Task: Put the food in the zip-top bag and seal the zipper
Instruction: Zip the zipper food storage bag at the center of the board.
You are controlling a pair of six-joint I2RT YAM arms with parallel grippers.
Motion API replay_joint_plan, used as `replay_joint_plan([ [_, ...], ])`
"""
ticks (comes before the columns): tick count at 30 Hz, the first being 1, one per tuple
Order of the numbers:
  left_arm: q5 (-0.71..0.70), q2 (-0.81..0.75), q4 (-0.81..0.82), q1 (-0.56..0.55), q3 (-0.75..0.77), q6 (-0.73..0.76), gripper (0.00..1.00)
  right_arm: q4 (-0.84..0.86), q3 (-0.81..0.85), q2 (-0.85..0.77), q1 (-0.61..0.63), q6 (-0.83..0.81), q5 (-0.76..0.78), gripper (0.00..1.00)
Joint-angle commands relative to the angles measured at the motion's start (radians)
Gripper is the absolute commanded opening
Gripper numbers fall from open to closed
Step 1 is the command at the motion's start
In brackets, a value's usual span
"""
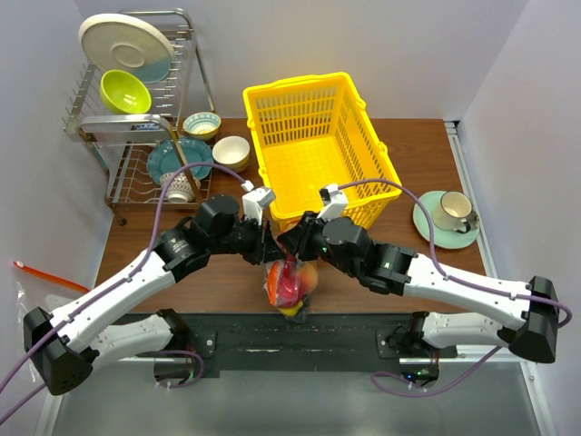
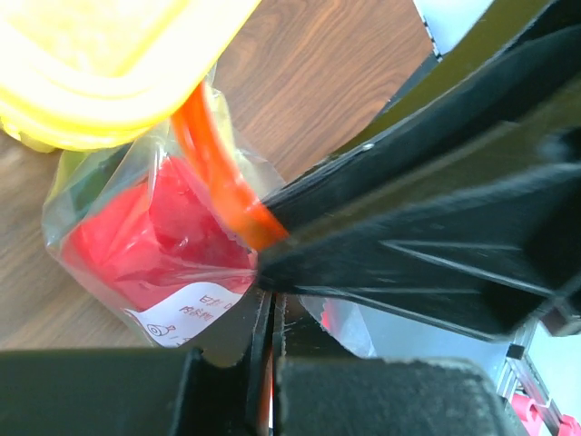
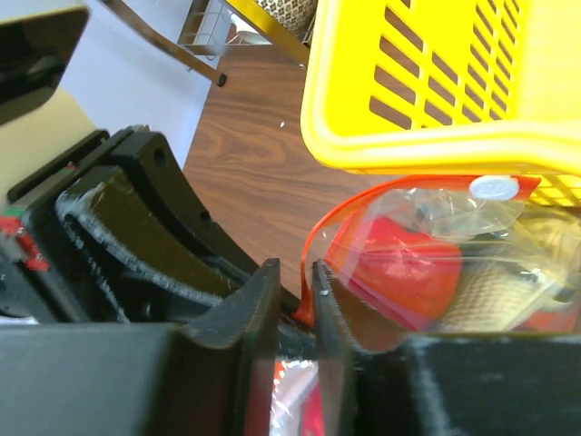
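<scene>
Far left, off the table edge, a flat bag [image 1: 41, 272] lies by itself, and the dish rack [image 1: 136, 173] stands in the far-left corner of the table [image 1: 227, 286]. Moving in, the left gripper [image 1: 266, 238] reaches to near centre, and in its wrist view the left gripper's [image 2: 270, 313] jaws are pressed together with a sliver of orange zipper [image 2: 213, 168] clamped between them. Right below it is the bag [image 1: 275, 272], crinkled and standing on the table just near of the yellow basket [image 1: 313, 136], with its mouth pulled up between the two arms. The food [image 1: 295, 283] sits inside it, red, peach and a bit of yellow showing through the plastic. The right gripper [image 1: 289, 241] meets the left over the bag, nearly nose to nose. Up close, the right gripper [image 3: 295, 282] has its jaws slightly apart, a narrow slit between the pads, with the end of the zipper running into that slit. The strip arcs rightward to its white end piece [image 3: 494, 188] under the basket rim. Far right, a cup [image 1: 451, 211] rests on a green saucer [image 1: 427, 227], well apart from the action.
</scene>
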Motion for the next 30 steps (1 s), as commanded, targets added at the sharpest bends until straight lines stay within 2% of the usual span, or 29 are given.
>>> replay_joint_plan([
  [1, -0.036, -0.023, -0.005, 0.0, 0.053, 0.031, 0.0, -0.029, 0.056, -0.067, 0.003, -0.027, 0.037, 0.33],
  [2, -0.036, -0.029, -0.016, 0.001, 0.053, 0.033, 0.0, -0.036, 0.056, -0.1, 0.003, -0.061, 0.053, 0.37],
  [5, -0.015, -0.055, -0.022, 0.001, 0.055, 0.047, 0.0, -0.082, 0.074, -0.175, 0.002, -0.205, 0.03, 0.38],
  [8, 0.037, -0.066, -0.048, 0.001, 0.082, 0.071, 0.0, -0.213, 0.131, -0.208, 0.0, -0.311, 0.027, 0.39],
  [10, 0.085, -0.068, -0.085, 0.001, 0.122, 0.092, 0.0, -0.311, 0.163, -0.235, -0.011, -0.343, 0.03, 0.39],
  [14, 0.137, -0.071, -0.175, 0.001, 0.205, 0.143, 0.0, -0.362, 0.153, -0.306, -0.026, -0.429, 0.007, 0.39],
  [18, 0.148, -0.078, -0.247, 0.001, 0.298, 0.182, 0.0, -0.293, 0.09, -0.383, -0.038, -0.489, -0.067, 0.39],
  [23, 0.214, -0.078, -0.278, 0.001, 0.354, 0.191, 0.0, -0.112, -0.036, -0.455, -0.043, -0.54, -0.342, 0.39],
  [30, 0.324, -0.117, -0.28, 0.001, 0.411, 0.191, 0.0, -0.011, -0.09, -0.432, -0.044, -0.581, -0.437, 0.4],
])
